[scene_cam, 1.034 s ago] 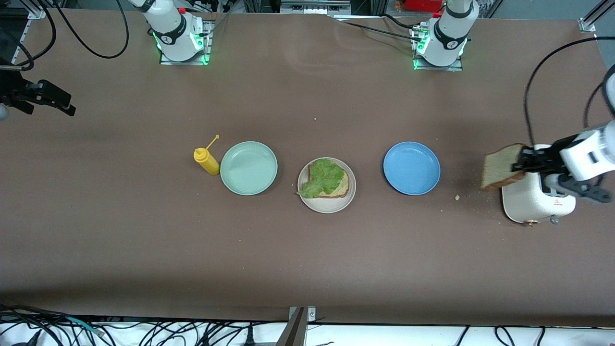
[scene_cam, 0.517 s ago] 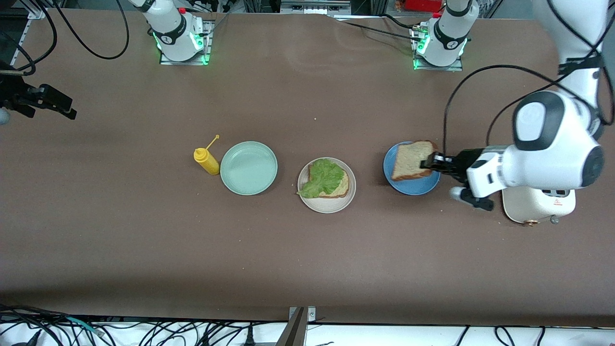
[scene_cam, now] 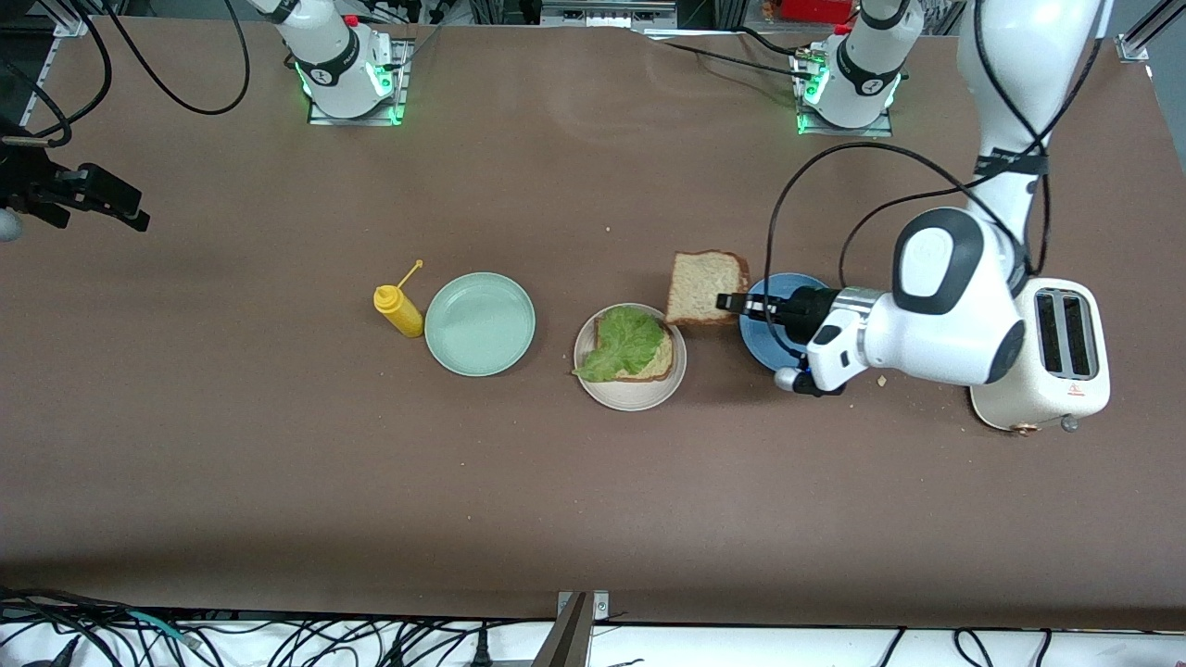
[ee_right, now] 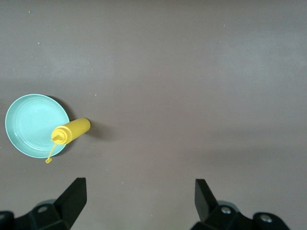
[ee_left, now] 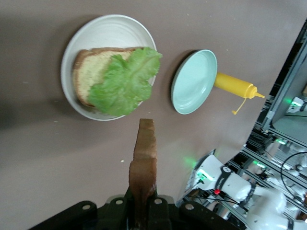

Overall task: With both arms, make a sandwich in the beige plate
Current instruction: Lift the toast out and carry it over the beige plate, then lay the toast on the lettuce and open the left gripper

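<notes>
second slice in the air beside the beige plate

no brand or wording can be read anywhere; the toaster carries only a small red mark on its side, too small to make out.

the left gripper is clamped on one edge of a bread slice, which hangs flat over the table between the beige plate and the blue plate (its near corner overlaps the beige plate's rim in the front view). the slice reaches out from the fingers toward the right arm's end of the table; in the left wrist view it shows edge-on, crust toward the camera.

on the beige plate lies one bread slice with one lettuce leaf on top; the leaf runs diagonally and its tip overhangs the rim toward the mint-green plate.

counted: two bread slices, one leaf, three plates in a row, one yellow squeeze bottle just beside the mint-green plate, nozzle tilted up, and one two-slot toaster at the left arm's end.

the right gripper waits at its own end of the table, jaws spread wide and holding nothing.
</notes>
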